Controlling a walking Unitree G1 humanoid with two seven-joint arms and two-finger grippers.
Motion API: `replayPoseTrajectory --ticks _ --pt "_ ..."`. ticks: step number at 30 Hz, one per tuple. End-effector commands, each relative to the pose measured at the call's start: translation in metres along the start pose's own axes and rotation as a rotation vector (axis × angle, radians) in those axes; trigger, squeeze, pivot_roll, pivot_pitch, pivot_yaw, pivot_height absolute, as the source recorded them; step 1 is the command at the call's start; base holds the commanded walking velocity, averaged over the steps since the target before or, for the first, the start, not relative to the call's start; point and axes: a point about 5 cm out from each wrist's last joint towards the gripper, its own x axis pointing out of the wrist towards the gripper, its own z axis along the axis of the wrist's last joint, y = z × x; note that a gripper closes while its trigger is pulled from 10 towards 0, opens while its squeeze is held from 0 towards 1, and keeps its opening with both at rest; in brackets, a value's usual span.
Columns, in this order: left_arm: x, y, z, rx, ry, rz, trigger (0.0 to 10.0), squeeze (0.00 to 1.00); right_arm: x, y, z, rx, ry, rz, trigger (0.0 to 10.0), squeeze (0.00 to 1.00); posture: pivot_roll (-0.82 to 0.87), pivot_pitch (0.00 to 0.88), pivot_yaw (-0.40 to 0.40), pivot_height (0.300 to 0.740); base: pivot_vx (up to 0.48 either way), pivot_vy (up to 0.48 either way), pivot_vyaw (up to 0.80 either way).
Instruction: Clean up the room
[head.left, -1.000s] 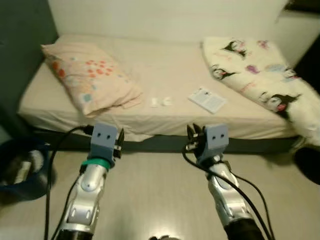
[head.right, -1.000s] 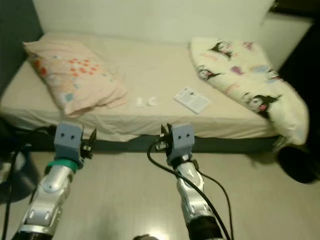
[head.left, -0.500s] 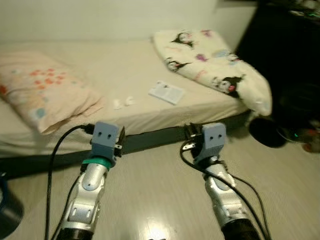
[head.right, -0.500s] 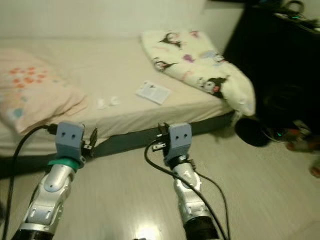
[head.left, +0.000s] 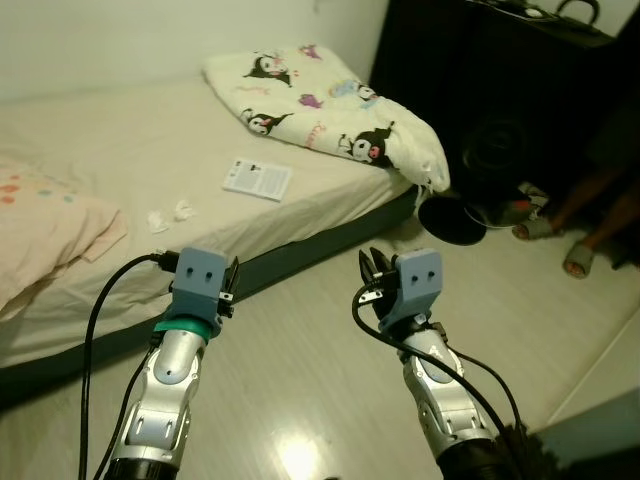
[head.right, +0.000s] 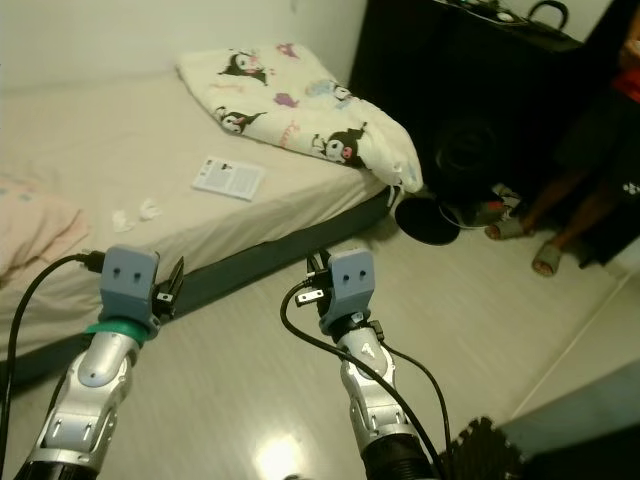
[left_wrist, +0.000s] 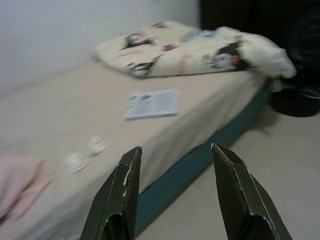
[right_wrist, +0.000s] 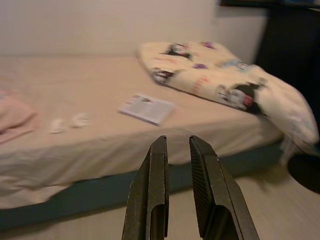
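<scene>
Bed (head.left: 120, 170) fills the upper left, with a booklet (head.left: 257, 179) and crumpled tissues (head.left: 170, 213) on it. Left gripper (left_wrist: 175, 165) hovers spread open, right gripper (right_wrist: 176, 150) nearly closed, both empty. Best approach: step closer and square up before reaching.

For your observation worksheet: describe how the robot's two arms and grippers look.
Both arms are silver, jointed tubes ending in blue-grey boxy wrist blocks with black cables. The left gripper and right gripper each have two long black fingers. A green ring circles the left wrist.
</scene>
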Motion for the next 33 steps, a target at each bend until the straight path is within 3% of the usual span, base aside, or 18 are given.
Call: replayPoseTrajectory --ticks 1,5,33 --pt "-0.0013 -0.0073 -0.0002 -0.004 -0.007 -0.025 10.0 0.0 -0.0035 -0.0062 -0.0035 -0.004 0.014 -0.024 10.0 0.0 -0.02 0.0 -0.025 0.708 0.0 0.0 -0.8" --pt "-0.0013 -0.008 0.0002 -0.002 -0.012 -0.03 10.0 0.0 -0.0041 -0.0065 -0.0036 -0.005 0.014 -0.026 10.0 0.0 -0.02 0.0 -0.025 0.708 0.334 0.0 -0.8" --pt "-0.0009 -0.0105 -0.0008 0.004 -0.013 -0.041 10.0 0.0 -0.0074 -0.0035 -0.0036 -0.035 0.011 -0.01 10.0 0.0 -0.03 0.008 -0.023 0.708 0.448 0.0 0.0"
